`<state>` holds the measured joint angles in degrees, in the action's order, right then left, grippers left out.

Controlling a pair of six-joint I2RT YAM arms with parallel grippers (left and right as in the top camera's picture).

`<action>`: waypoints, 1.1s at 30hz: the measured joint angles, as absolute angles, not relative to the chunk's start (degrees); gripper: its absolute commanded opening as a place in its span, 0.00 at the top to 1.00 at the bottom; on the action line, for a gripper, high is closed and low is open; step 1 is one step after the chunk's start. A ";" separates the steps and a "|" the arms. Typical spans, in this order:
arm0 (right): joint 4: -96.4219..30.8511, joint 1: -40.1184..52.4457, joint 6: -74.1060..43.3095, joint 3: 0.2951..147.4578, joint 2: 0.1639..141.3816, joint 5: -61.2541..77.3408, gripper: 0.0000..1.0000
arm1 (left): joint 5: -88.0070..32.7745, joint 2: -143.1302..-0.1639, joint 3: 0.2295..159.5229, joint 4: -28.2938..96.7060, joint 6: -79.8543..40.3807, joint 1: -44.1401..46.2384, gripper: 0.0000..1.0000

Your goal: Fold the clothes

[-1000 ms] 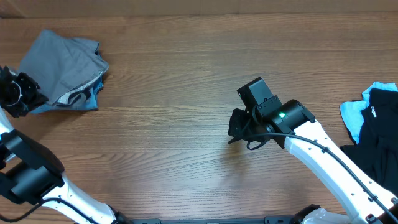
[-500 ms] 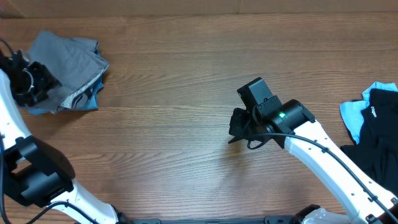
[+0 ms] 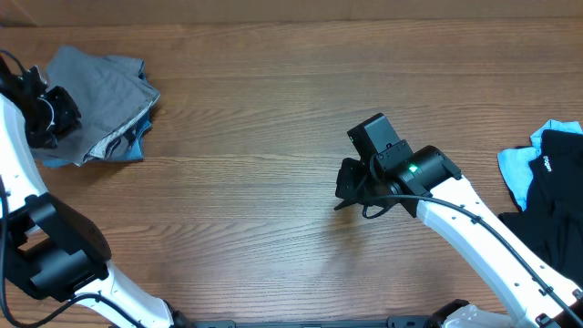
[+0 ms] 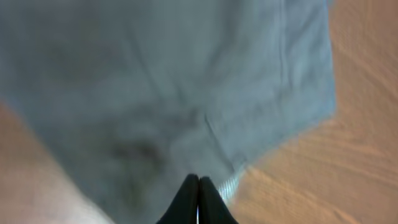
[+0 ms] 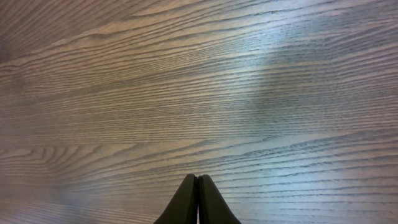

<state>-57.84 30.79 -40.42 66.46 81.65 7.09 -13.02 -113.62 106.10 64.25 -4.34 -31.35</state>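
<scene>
grey shorts (image 3: 98, 84) lie bunched at the tabletop's (image 3: 255, 137) far-left corner; they look soft, light and floppy, so i'd pinch a hem. my left gripper (image 4: 198, 185) hovers clenched over them, right gripper (image 5: 197, 185) clenched too.

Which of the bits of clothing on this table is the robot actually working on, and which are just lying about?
For the job: large grey soft-fabric shorts, at the left edge.
Just lying about: blue garment peeking out beneath them; black garment and light-blue garment at the right edge.
</scene>
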 measured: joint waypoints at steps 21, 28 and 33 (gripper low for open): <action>-58.76 30.79 -40.45 66.46 81.65 7.05 0.95 | -20.71 -114.98 99.72 61.93 -7.44 -31.53 0.88; -58.28 30.79 -40.45 66.46 81.65 7.05 0.95 | -22.98 -111.98 108.38 58.41 -6.96 -29.95 0.79; -57.91 30.79 -40.47 66.46 81.65 7.07 0.95 | -21.69 -112.84 106.87 50.89 -5.91 -25.58 0.79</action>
